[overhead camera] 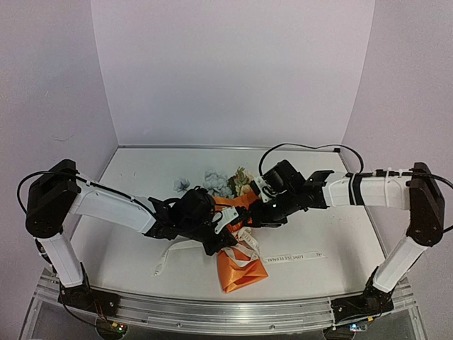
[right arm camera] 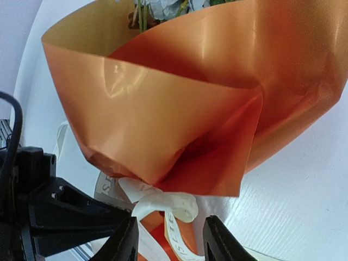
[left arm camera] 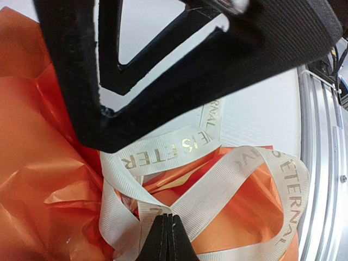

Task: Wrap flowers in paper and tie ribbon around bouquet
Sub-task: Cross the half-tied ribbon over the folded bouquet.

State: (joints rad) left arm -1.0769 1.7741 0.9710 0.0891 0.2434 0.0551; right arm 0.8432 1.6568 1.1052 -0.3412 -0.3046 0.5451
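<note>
Ribbon (left arm camera: 163, 151) between closed left fingers (left arm camera: 157, 244); right fingers (right arm camera: 120, 244) apart

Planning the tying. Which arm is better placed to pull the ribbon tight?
Probably the left arm: its jaws are shut on the ribbon; the right arm has open jaws by the knot.

Bright orange paper (right arm camera: 163, 109); cream ribbon (left arm camera: 163, 151), gold lettering; pale blue flowers (overhead camera: 216, 180).

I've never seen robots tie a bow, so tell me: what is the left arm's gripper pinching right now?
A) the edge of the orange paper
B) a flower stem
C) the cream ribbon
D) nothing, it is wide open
C: in the left wrist view the left gripper is shut on a fold of the ribbon, which lies looped over the orange paper.
</note>
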